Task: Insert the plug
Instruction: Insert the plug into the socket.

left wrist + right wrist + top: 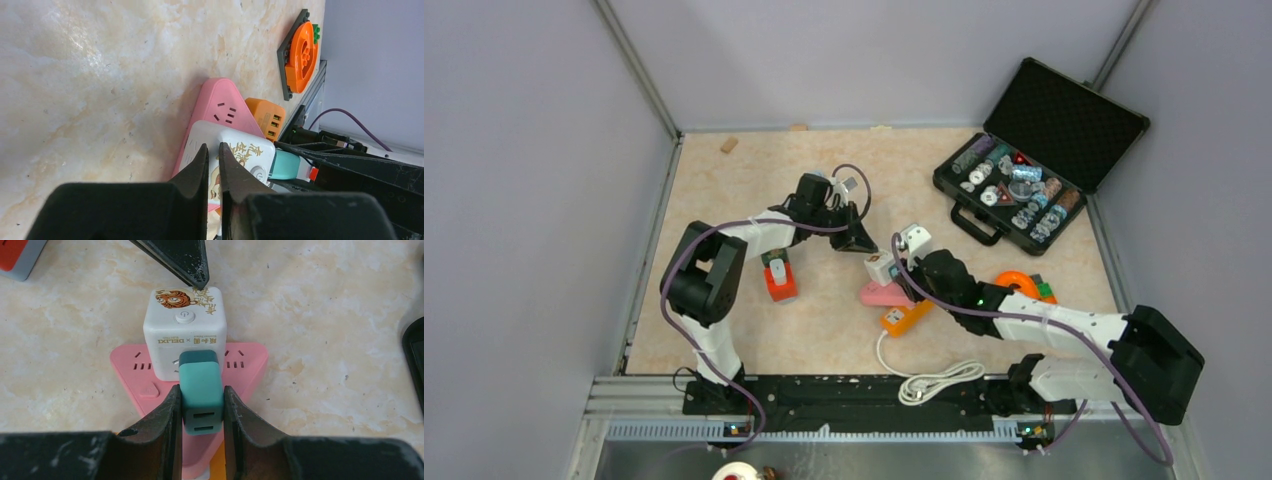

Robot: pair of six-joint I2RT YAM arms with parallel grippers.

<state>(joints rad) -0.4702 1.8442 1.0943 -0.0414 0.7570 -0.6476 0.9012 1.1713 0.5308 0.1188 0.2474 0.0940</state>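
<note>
the right gripper (201, 389) fills the foreground of its own wrist view, its two dark fingers clamped on the sides of a teal plug (200, 372). the plug's front end meets the near face of a white cube socket (184, 335); whether it is fully seated cannot be told. the cube stands on a pink triangular power strip (250, 357), which lies flat around the middle of the table (824, 330), a little toward the near edge. the left gripper (213, 147) comes in from the far side with its jaws together, holding nothing, its tip touching the cube's far top edge. an orange power strip (907, 317) lies just beside the pink one on its near side. an orange carrot toy (301, 50) sits by the right edge, an open black case (1064, 120) at the far right corner, and a red-orange block (780, 284) toward the left edge.
</note>
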